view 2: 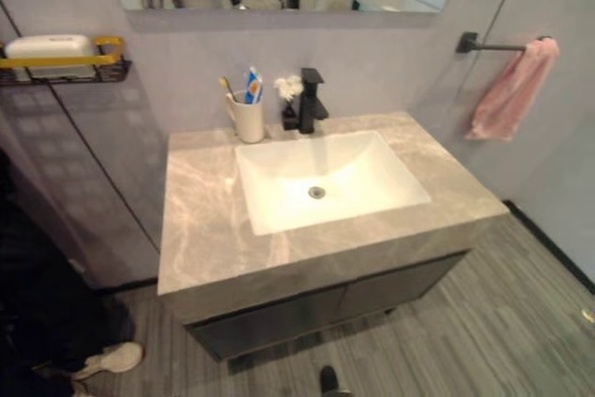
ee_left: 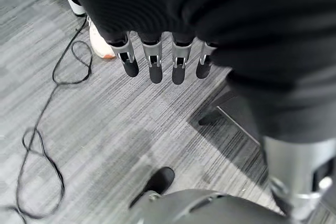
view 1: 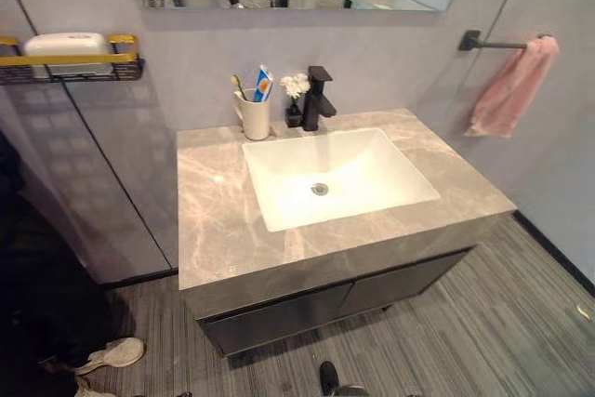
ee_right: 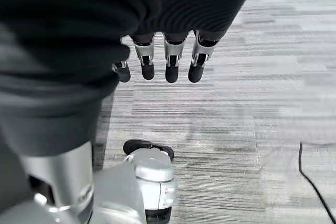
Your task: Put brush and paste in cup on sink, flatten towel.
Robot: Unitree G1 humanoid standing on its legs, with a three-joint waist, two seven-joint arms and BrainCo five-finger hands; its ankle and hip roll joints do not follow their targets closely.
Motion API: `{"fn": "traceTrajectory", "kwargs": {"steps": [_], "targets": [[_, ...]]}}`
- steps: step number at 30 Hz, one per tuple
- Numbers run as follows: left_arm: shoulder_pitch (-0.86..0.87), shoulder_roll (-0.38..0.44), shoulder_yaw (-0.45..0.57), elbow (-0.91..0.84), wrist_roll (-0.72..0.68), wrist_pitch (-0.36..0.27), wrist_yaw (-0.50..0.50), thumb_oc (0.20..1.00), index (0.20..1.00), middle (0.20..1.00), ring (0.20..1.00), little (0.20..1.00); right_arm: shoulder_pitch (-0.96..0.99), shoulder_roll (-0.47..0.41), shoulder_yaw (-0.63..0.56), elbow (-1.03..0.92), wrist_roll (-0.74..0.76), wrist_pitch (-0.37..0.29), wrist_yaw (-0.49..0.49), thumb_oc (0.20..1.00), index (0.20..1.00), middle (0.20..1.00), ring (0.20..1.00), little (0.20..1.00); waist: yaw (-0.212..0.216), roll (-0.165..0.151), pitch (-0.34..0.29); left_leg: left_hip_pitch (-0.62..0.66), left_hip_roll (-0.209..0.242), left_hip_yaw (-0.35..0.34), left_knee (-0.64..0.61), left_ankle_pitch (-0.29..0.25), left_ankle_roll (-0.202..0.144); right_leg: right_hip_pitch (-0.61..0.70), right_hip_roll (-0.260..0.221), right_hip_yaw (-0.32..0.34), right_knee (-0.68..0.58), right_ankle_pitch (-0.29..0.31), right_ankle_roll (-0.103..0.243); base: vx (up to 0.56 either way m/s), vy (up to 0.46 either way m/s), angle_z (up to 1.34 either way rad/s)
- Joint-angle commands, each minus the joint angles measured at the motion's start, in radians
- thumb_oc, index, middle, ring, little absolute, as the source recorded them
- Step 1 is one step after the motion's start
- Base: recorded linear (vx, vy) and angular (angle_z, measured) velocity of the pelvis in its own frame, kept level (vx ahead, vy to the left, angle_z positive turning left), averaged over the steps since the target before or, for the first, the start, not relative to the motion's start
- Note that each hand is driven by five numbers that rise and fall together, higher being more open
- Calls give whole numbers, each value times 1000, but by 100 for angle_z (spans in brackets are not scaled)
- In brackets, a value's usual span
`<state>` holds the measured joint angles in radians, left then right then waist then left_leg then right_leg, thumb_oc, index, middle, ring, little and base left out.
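A white cup (view 1: 255, 116) stands at the back of the marble counter (view 1: 214, 211), left of the black tap (view 1: 319, 98). A toothbrush (view 1: 238, 86) and a blue-and-white paste tube (view 1: 264, 84) stick up out of the cup. A pink towel (view 1: 512, 88) hangs bunched and crumpled from a black bar (view 1: 483, 43) on the back wall, right of the basin. My left hand (ee_left: 157, 61) hangs over the grey floor with its fingers straight and nothing in it. My right hand (ee_right: 170, 61) hangs the same way, open and holding nothing.
The white basin (view 1: 363, 174) is sunk into the counter's middle. A small vase of white flowers (view 1: 295, 99) sits by the tap. A wall shelf with a yellow rail (view 1: 70, 60) carries a white box at the left. A person's white shoe (view 1: 112, 355) stands on the floor at the lower left.
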<state>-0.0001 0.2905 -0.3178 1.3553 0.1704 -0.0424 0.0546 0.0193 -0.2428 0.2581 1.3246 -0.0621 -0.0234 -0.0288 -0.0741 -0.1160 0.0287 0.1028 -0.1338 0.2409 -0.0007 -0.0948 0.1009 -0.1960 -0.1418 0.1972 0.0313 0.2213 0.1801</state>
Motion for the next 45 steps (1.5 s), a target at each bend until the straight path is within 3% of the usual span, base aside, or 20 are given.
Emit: {"fn": "traceTrajectory", "kwargs": {"steps": [1,4,5,6,7,13,15,16,17,18,19,21,22,31,32,33,34,35,36,45], "targets": [[29,-3,44,26,59,-9,-14,1000,1000,1000,1000,1000,-54,-50,8,28,4,14,5,1000,1000,1000,1000,1000,-18,34,41,-30,19,-117,72,-68,-21,-8,-15,43,42,10,37,-133,147,-56],[28,-6,48,36,63,-7,-7,1000,1000,1000,1000,1000,-39,-41,6,51,-2,23,8,1000,1000,1000,1000,1000,-28,36,55,-23,21,-93,45,-50,-21,-35,-14,38,37,45,40,-121,69,-32],[18,-10,48,32,59,-6,-4,1000,1000,1000,1000,1000,-35,-36,3,46,8,20,2,1000,1000,1000,1000,1000,-28,56,74,-24,43,-76,27,-32,-24,-62,-11,-69,70,-1,21,-99,35,-29],[18,-10,49,32,59,-6,-4,1000,1000,1000,1000,1000,-35,-35,3,46,8,20,2,1000,1000,1000,1000,1000,-28,53,71,-28,41,-75,27,-29,-25,-66,-12,-68,69,1,20,-224,73,-48],[9,-11,47,29,59,-2,-1,1000,1000,1000,1000,1000,-27,-35,-4,38,27,13,-6,1000,1000,1000,1000,1000,-26,75,82,-35,65,-55,-2,1,-32,-62,-9,-162,127,-74,-2,-138,30,-49],[-12,-6,34,12,51,-8,6,1000,1000,1000,1000,1000,-5,-23,-17,22,95,-12,-1,1000,1000,1000,1000,1000,-30,90,59,-71,100,-3,-72,64,-45,-4,62,-107,226,-192,-25,-134,-36,-47],[-26,-12,23,5,39,-10,9,1000,1000,1000,1000,1000,-4,-20,-20,28,100,-13,-5,1000,1000,1000,1000,1000,-22,91,48,-89,117,35,-76,71,-49,21,54,-131,219,-223,-32,-104,-99,-61],[-37,-16,15,-1,36,-9,12,1000,1000,1000,1000,1000,-7,-21,-26,31,101,-12,-11,1000,1000,1000,1000,1000,-7,90,43,-96,128,74,-68,70,-52,47,19,-219,203,-241,-37,-44,-61,-57],[-38,-16,16,-1,36,-9,12,1000,1000,1000,1000,1000,-8,-21,-26,31,101,-12,-11,1000,1000,1000,1000,1000,-5,91,40,-100,130,76,-68,72,-53,44,21,-217,200,-237,-39,-90,-108,-92],[-44,-16,14,-5,31,-8,13,1000,1000,1000,1000,1000,-14,-27,-30,31,96,-12,-17,1000,1000,1000,1000,1000,14,92,37,-102,145,135,-61,73,-58,67,-19,-349,189,-249,-41,-7,-57,-71],[-77,-34,-7,-12,27,3,14,1000,1000,1000,1000,1000,-15,-25,-17,30,81,-9,-20,1000,1000,1000,1000,1000,17,90,27,-88,148,156,-67,53,-66,77,-46,-416,197,-271,-32,0,-51,-140],[-62,-34,-19,-23,50,-1,10,1000,1000,1000,1000,1000,-26,-33,-21,26,78,-10,-25,1000,1000,1000,1000,1000,22,91,26,-94,162,201,-58,60,-71,92,-63,-468,165,-261,-24,-35,-195,-237],[-47,-34,-29,-18,70,-5,13,1000,1000,1000,1000,1000,-18,-39,-28,27,82,-13,-21,1000,1000,1000,1000,1000,9,98,23,-99,174,212,-47,63,-75,86,-27,-411,157,-270,-30,-54,-252,-190],[-107,-25,-86,-22,154,-9,17,1000,1000,1000,1000,1000,6,-62,1,32,60,-19,-22,1000,1000,1000,1000,1000,-19,121,29,-118,236,214,-14,89,-127,109,68,-313,60,-281,-70,-10,-199,-36],[-127,-18,-94,-29,161,-12,24,1000,1000,1000,1000,1000,7,-72,7,33,62,-20,-23,1000,1000,1000,1000,1000,-11,112,41,-159,245,167,53,101,-133,99,91,-289,50,-265,-95,-77,-351,-52],[-145,-16,-109,-33,161,-16,37,1000,1000,1000,1000,1000,-12,-89,16,34,64,-21,-22,1000,1000,1000,1000,1000,19,103,57,-200,196,-9,120,74,-133,92,109,-247,48,-261,-107,-72,-274,-61],[-145,-16,-109,-33,161,-16,37,1000,1000,1000,1000,1000,-12,-89,16,34,64,-21,-22,1000,1000,1000,1000,1000,18,103,56,-202,196,-9,121,73,-133,91,109,-247,48,-261,-107,25,-187,-65],[-149,-14,-115,-30,157,-17,48,1000,1000,1000,1000,1000,-32,-98,31,32,60,-23,-21,1000,1000,1000,1000,1000,44,98,65,-217,135,-145,144,48,-129,93,128,-204,48,-262,-113,94,-142,-85],[-152,-5,-119,-24,165,-18,51,1000,1000,1000,1000,1000,-42,-109,45,17,47,-30,-21,1000,1000,1000,1000,1000,58,92,62,-236,110,-216,158,40,-117,101,148,-149,41,-258,-111,95,-141,-99],[-161,-2,-141,-40,183,-24,59,1000,1000,1000,1000,1000,-49,-123,49,-37,40,-37,-26,1000,1000,1000,1000,1000,76,107,66,-333,100,-302,79,152,-116,163,195,-31,58,-307,-119,147,39,-64]]}}
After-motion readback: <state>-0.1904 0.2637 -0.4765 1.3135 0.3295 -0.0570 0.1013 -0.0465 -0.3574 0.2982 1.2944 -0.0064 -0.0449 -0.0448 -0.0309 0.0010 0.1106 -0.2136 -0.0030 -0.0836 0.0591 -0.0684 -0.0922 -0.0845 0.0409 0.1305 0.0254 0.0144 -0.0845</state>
